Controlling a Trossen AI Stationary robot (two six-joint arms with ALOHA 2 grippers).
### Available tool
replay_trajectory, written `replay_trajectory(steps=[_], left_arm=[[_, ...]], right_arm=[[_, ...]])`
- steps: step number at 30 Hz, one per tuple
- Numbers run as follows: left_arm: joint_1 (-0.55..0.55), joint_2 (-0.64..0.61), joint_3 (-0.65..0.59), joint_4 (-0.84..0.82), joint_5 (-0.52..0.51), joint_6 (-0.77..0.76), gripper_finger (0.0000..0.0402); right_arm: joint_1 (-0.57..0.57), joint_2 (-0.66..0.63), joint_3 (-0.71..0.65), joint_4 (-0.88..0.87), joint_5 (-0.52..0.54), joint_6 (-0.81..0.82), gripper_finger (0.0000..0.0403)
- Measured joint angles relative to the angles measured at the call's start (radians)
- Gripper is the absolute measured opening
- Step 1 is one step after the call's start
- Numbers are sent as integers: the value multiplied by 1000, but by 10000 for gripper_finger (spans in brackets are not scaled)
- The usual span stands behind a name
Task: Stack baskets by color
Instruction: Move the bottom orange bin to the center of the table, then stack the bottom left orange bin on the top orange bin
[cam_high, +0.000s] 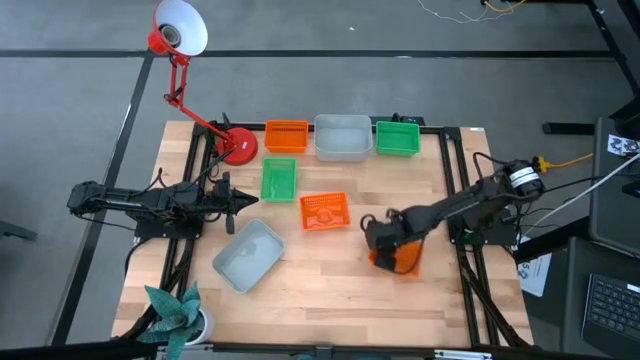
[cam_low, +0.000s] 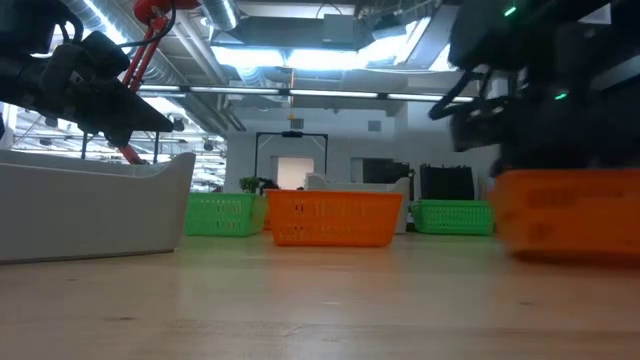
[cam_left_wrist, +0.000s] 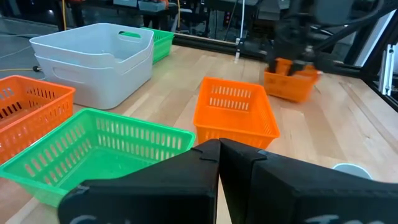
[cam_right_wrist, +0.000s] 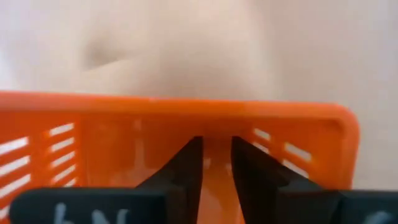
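My right gripper (cam_high: 383, 238) points down at the table's right side, shut on an orange basket (cam_high: 402, 260). Another orange basket (cam_high: 324, 212) sits at the table's middle. A green basket (cam_high: 278, 180) stands beyond it and a pale grey basket (cam_high: 248, 254) near left of it. Along the far edge stand an orange basket (cam_high: 287, 136), a grey basket (cam_high: 342, 138) and a green basket (cam_high: 397, 138). My left gripper (cam_high: 243, 200) hangs shut at the left, above the table, touching nothing. My right gripper comes at the orange basket from above, fingers pointing down. A strip of orange plastic (cam_right_wrist: 217, 180) shows between the two fingers (cam_right_wrist: 189, 165), on the basket's side nearest the table's middle (cam_high: 388, 252). Which wall it is, the gripper hides. Whether the basket's bottom (cam_low: 565, 252) touches the table cannot be told.
A red desk lamp stands with its round base (cam_high: 238, 147) at the far left, its head outside the table. A plant (cam_high: 175, 310) stands at the near left corner. Bare wood (cam_high: 340, 290) lies along the near edge.
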Motion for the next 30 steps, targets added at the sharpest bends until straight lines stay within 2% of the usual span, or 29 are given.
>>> replay_trajectory(steps=[3, 10, 17, 20, 25, 27, 30], left_arm=[[0, 0, 0, 0, 0, 0, 0], [0, 0, 0, 0, 0, 0, 0], [0, 0, 0, 0, 0, 0, 0], [0, 0, 0, 0, 0, 0, 0], [0, 0, 0, 0, 0, -5, 0], [0, 0, -1, 6, 0, -57, 0], [0, 1, -3, 46, -1, -95, 0]], right_arm=[[-85, 0, -1, 45, 64, -98, 86], [-301, 0, -1, 281, 63, -314, 86], [-455, 0, -1, 512, 40, -381, 86], [-492, 0, 0, 575, 40, -376, 86], [-503, -16, 0, 558, -1, -352, 86], [-493, -57, 3, 551, -63, -332, 86], [-452, -150, 35, 513, -91, -340, 86]])
